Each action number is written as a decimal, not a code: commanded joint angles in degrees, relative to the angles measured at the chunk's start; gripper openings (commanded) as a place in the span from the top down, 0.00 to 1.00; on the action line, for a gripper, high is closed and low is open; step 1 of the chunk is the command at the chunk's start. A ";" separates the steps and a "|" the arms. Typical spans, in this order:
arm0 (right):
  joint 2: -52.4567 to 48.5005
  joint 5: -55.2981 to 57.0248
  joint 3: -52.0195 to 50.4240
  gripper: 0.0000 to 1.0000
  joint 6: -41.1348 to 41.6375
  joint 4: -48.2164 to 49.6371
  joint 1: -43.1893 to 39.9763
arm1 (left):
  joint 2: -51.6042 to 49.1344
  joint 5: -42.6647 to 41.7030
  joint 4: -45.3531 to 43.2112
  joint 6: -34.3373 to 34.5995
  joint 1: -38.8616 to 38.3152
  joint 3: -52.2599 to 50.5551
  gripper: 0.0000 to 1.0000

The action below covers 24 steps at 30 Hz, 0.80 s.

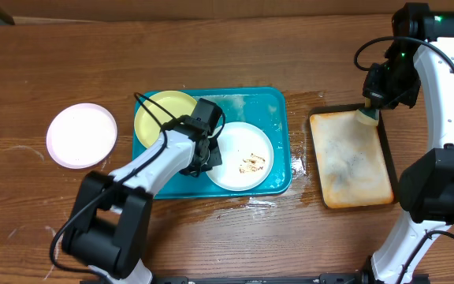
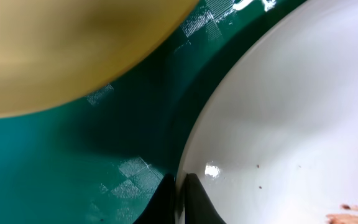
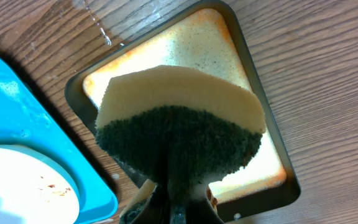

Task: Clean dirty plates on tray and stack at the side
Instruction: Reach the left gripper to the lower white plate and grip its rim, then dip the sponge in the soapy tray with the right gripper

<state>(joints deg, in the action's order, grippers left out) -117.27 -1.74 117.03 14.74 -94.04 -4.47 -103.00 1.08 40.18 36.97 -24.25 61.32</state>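
Observation:
The teal tray (image 1: 260, 102) holds a pale yellow-green plate (image 1: 162, 113) at its left and a white plate (image 1: 247, 158) with brown smears at its right. A second white plate (image 1: 81, 135) lies on the table left of the tray. My left gripper (image 1: 211, 158) is shut on the smeared white plate's left rim; in the left wrist view its fingers (image 2: 180, 190) pinch the rim of the plate (image 2: 291, 118) above the tray floor (image 2: 61, 168). My right gripper (image 3: 179, 202) is shut on a yellow-and-green sponge (image 3: 179, 118) and holds it over the tan tray.
A black-rimmed, tan stained tray (image 1: 351, 162) sits right of the teal tray, also in the right wrist view (image 3: 194, 46). Water drops lie on the wood between the two trays (image 1: 299, 166). The yellow-green plate (image 2: 61, 50) lies close to my left fingers.

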 commanded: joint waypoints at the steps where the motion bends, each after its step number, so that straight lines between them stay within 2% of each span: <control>1: 1.03 -0.70 0.24 0.96 -0.72 0.04 -0.09 | -3.61 -1.38 0.09 -1.64 -0.17 0.90 0.96; 5: 1.05 -6.34 0.24 0.96 -5.35 0.35 0.17 | -4.22 -1.62 0.04 -1.64 -0.09 1.27 0.96; 10: 1.84 -21.24 0.26 0.96 -17.20 1.64 3.61 | -4.22 -1.57 0.04 -1.62 -0.09 2.16 0.96; 13: 1.86 -25.27 0.22 0.96 -18.62 1.36 8.07 | -4.22 -1.57 0.07 -1.64 -0.09 2.29 0.96; 15: 1.86 -25.33 -0.59 0.96 -17.16 2.05 12.90 | -4.24 -1.55 0.26 -1.64 -0.09 2.27 0.96; 21: 1.86 -24.30 -5.75 0.96 -8.26 9.31 20.72 | -4.24 -1.75 0.35 -1.86 -0.09 2.29 0.96; 24: 1.86 -11.63 -11.04 0.96 4.17 13.16 22.43 | -4.24 -2.45 0.52 -2.27 -0.11 2.29 0.96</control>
<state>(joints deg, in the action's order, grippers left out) -117.25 -23.75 110.59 6.13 -82.91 17.41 -104.81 -0.62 40.34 36.03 -24.27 63.79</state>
